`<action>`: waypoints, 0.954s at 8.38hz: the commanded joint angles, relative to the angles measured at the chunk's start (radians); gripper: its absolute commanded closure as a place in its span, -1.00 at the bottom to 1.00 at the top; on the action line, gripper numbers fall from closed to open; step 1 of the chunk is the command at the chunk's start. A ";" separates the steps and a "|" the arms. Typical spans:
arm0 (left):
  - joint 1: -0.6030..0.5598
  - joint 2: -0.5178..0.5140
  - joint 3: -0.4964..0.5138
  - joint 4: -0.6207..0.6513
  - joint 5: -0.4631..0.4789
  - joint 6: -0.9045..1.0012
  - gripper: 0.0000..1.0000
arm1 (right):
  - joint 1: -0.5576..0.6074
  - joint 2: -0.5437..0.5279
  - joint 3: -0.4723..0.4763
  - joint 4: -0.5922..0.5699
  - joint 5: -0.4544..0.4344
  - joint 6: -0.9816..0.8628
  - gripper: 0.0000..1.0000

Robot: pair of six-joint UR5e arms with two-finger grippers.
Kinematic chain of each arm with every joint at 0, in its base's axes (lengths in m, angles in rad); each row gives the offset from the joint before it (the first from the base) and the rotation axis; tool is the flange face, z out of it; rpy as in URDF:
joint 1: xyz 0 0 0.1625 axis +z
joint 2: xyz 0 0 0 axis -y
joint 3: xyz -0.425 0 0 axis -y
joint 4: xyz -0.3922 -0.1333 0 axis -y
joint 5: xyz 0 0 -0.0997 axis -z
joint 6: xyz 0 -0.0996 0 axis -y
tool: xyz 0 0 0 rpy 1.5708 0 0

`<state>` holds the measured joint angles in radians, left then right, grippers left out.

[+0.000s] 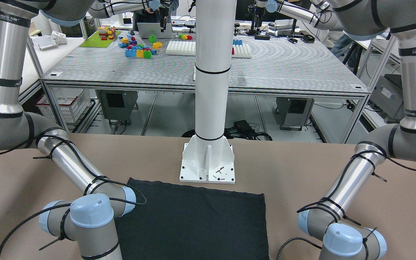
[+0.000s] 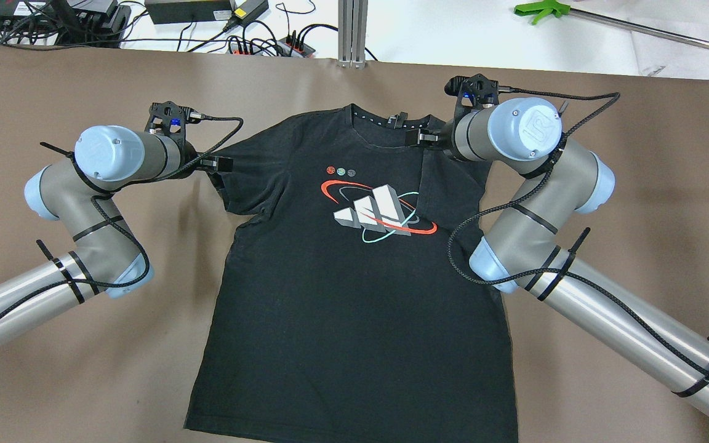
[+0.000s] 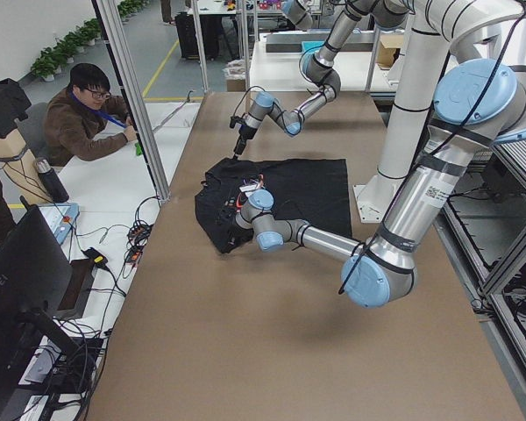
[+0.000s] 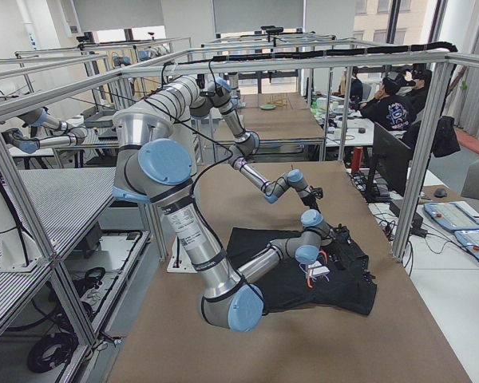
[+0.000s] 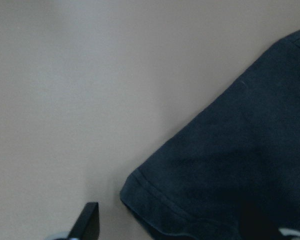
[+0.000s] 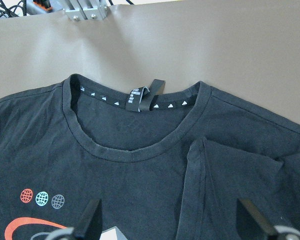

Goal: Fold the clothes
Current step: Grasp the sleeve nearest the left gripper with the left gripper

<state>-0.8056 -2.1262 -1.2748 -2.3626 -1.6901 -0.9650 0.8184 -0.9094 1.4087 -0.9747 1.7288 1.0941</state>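
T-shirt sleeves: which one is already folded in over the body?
The right sleeve, on the robot's right, lies folded over the chest next to the print. The left sleeve is spread out flat on the table.

White pole (image 1: 211,90) stands just beside the black shirt (image 1: 193,224).

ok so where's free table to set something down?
Bare table between the left arm and the black T-shirt, lower left; more beyond the right arm. Crowded at the shoulders, where left gripper and right gripper sit open.
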 commanded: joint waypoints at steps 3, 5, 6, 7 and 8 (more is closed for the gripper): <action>0.023 -0.009 0.034 0.005 -0.002 -0.040 -1.00 | -0.001 -0.011 0.001 0.005 0.000 0.000 -0.89; 0.023 -0.008 0.048 0.008 -0.006 -0.041 -0.97 | -0.001 -0.011 0.001 0.005 0.000 0.000 -0.89; 0.025 -0.011 0.051 0.008 -0.007 -0.043 -0.64 | -0.001 -0.011 0.001 0.005 0.000 0.000 -0.89; 0.025 -0.011 0.048 0.008 -0.010 -0.043 -0.16 | -0.001 -0.011 0.003 0.005 0.000 0.000 -0.89; 0.023 -0.018 0.048 0.009 -0.010 -0.043 0.13 | -0.001 -0.013 0.004 0.008 0.000 0.000 -0.89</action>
<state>-0.7815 -2.1364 -1.2276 -2.3547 -1.6977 -1.0071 0.8176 -0.9204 1.4106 -0.9693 1.7288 1.0937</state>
